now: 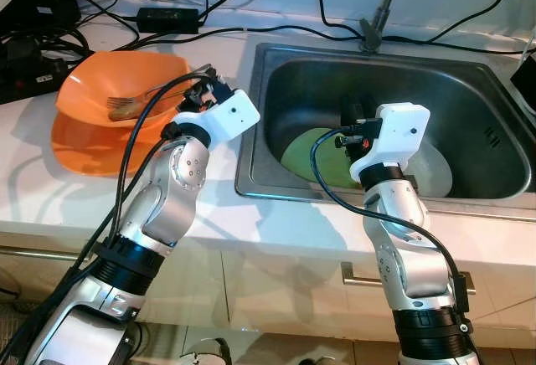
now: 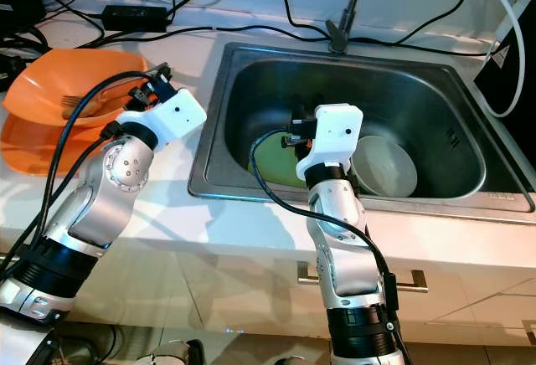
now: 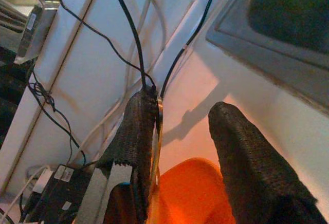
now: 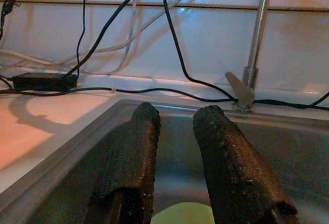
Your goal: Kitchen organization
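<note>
**Fork held over orange bowls, right gripper parked above sink**

A white countertop (image 1: 50, 197) is seen with a steel sink (image 1: 276, 72) set into it. Cabinet fronts with a metal handle (image 1: 360, 280) are seen below the counter edge. Black cables (image 1: 276, 30) are strewn along the back of the counter, with a black power adapter (image 1: 167, 19) among them. The faucet base (image 1: 370, 32) is mounted behind the sink.

Two stacked orange bowls (image 1: 84, 89) are placed on the counter left of the sink. Inside the sink, a green plate (image 1: 306, 160) is laid flat, with a pale round dish (image 2: 387, 168) just beside it toward the right.

The left gripper (image 3: 182, 131) is held at the right rim of the orange bowls. Its fingers are parted; a fork (image 1: 138, 101) is seen pressed along one finger (image 3: 136, 126), with the other finger apart from it. The fork's tines are pointed into the top bowl; whether they are touching it cannot be told.

The right gripper (image 4: 177, 126) is positioned over the sink, above the green plate, pointed toward the faucet. Its fingers are slightly parted and nothing is held between them.
</note>
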`<state>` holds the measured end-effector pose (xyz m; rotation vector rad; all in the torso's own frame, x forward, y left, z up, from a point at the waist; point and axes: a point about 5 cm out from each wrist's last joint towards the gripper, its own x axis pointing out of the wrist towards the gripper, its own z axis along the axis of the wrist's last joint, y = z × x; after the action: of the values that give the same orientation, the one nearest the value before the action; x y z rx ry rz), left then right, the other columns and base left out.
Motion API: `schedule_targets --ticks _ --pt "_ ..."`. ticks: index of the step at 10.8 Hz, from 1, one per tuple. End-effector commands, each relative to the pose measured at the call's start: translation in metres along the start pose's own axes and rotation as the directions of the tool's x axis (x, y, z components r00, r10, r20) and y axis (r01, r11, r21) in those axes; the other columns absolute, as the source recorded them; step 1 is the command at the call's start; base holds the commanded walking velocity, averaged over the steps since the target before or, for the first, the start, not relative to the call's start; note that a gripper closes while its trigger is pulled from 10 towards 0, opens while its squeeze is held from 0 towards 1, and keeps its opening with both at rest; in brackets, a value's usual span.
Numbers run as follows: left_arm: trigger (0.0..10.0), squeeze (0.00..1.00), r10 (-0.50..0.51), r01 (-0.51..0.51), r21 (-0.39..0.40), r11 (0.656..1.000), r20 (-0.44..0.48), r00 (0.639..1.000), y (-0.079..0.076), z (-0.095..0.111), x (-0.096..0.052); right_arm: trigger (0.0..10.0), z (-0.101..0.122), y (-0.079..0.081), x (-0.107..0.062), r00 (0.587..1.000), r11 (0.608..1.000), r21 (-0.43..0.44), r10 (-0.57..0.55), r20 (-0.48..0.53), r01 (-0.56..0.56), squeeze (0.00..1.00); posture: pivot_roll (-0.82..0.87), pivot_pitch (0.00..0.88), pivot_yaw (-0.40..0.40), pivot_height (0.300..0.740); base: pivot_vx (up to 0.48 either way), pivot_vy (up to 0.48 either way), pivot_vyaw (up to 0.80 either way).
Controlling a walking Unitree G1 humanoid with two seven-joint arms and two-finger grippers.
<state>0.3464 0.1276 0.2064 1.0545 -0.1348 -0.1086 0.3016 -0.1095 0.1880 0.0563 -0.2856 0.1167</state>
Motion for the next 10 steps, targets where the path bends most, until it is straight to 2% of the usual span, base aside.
schedule_targets --ticks 1,4,6,8,10 --pt "0.0 0.0 -0.012 0.012 0.021 1.0 0.0 1.0 -0.001 0.002 0.001 10.0 0.001 -0.004 -0.001 1.0 1.0 -0.004 -0.021 -0.002 0.021 0.0 0.08 0.061 -0.05 0.74 0.0 0.0 0.0" --pt "0.0 0.0 0.0 0.001 0.031 1.0 -0.016 1.0 0.0 0.0 0.002 10.0 0.001 -0.005 -0.001 1.0 1.0 -0.004 -0.024 -0.005 0.024 0.0 0.08 0.069 -0.051 0.74 0.0 0.0 0.0" --pt "0.0 0.0 0.041 -0.041 0.046 0.998 -0.006 0.999 0.007 0.002 0.003 10.0 0.001 -0.005 0.0 1.0 1.0 -0.005 -0.027 -0.009 0.027 0.0 0.08 0.074 -0.054 0.74 0.0 0.0 0.0" --pt "0.0 0.0 0.168 -0.173 0.074 0.982 0.076 0.983 0.029 0.016 0.003 10.0 0.0 -0.005 0.0 1.0 1.0 -0.002 -0.026 -0.01 0.026 0.0 0.08 0.074 -0.055 0.74 0.0 0.0 0.0" --pt "0.0 0.0 0.269 -0.284 0.092 0.954 0.144 0.952 0.044 0.027 0.001 10.0 0.0 -0.005 0.0 1.0 1.0 -0.002 -0.027 -0.013 0.027 0.0 0.08 0.076 -0.055 0.74 0.0 0.0 0.0"
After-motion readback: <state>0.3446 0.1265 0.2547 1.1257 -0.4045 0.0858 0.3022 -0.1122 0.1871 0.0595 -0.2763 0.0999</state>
